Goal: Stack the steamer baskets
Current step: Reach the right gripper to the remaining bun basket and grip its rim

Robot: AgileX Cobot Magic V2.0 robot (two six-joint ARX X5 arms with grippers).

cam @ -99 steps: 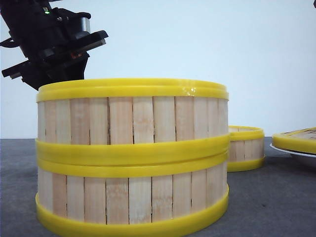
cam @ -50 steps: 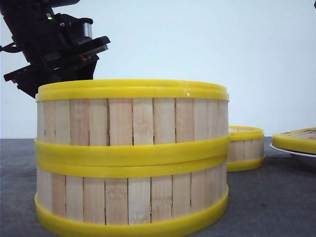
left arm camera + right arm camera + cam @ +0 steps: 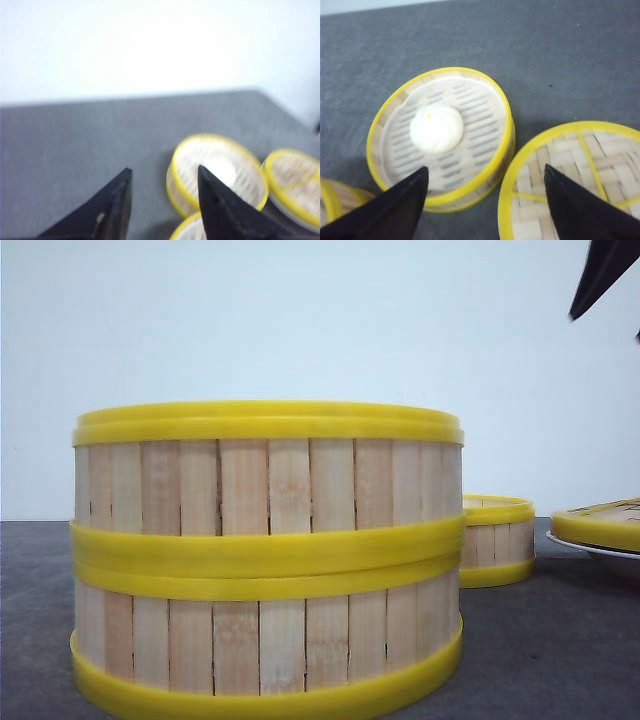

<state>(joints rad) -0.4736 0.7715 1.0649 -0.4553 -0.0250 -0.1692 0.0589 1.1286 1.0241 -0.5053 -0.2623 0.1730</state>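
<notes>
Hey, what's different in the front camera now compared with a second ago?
The left arm, which hung above and behind the stacked baskets at upper left, has gone from the front view; nothing shows it holding anything. A dark arm tip has newly come in at the top right corner. The two-basket stack, the single basket behind it and the lid on the plate have not moved.
</notes>
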